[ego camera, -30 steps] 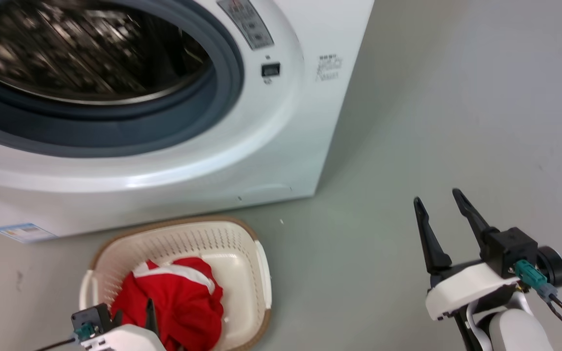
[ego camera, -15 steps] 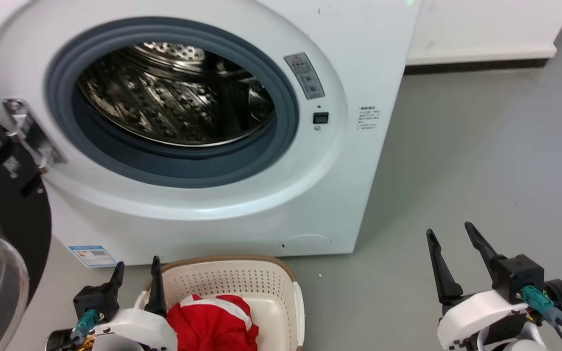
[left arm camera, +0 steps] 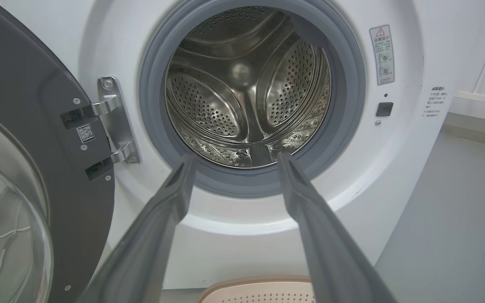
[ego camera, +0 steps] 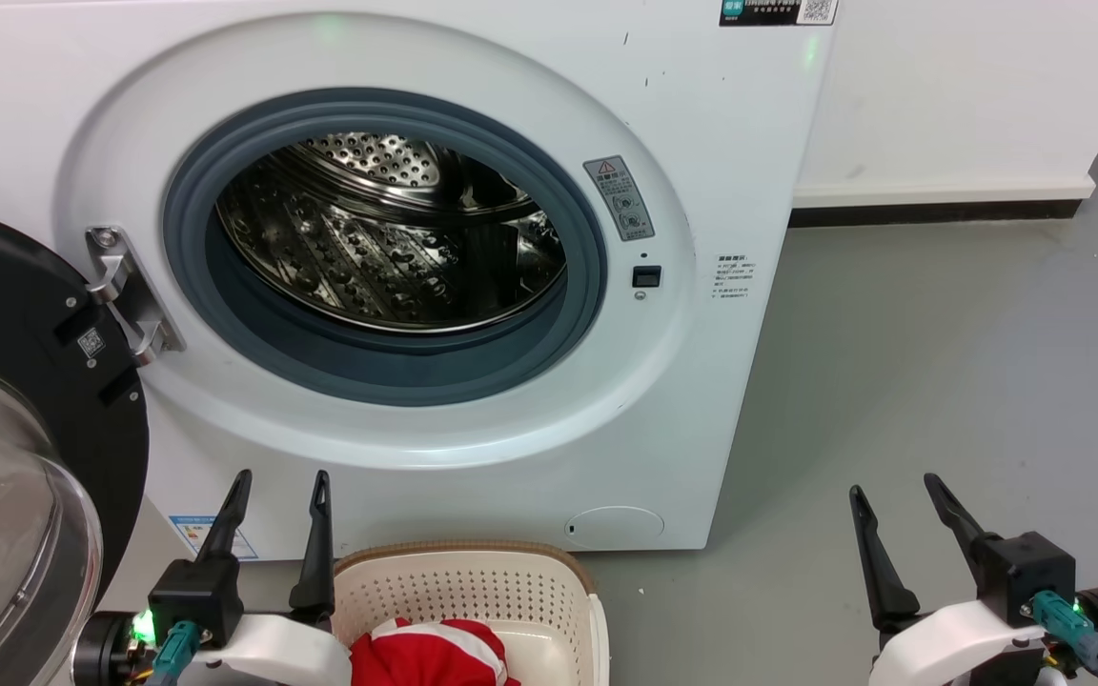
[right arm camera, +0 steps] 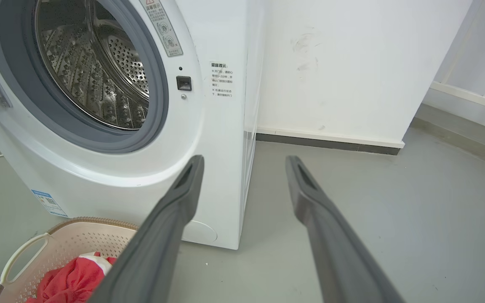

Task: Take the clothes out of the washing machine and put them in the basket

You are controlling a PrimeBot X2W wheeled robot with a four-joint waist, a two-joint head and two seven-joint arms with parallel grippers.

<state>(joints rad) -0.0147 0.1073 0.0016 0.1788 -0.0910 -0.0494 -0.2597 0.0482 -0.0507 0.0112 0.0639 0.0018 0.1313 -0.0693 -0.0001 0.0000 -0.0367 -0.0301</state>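
Beside the wide, empty left tool [ego camera: 282, 476], red clothes [ego camera: 435, 654] inside the basket [ego camera: 473, 585]; right tool [ego camera: 893, 484] wide, apart.

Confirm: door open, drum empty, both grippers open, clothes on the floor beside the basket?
No: the clothes lie inside the basket, not on the floor, as the right wrist view shows. The door is open, the drum empty, and the left gripper and right gripper open.
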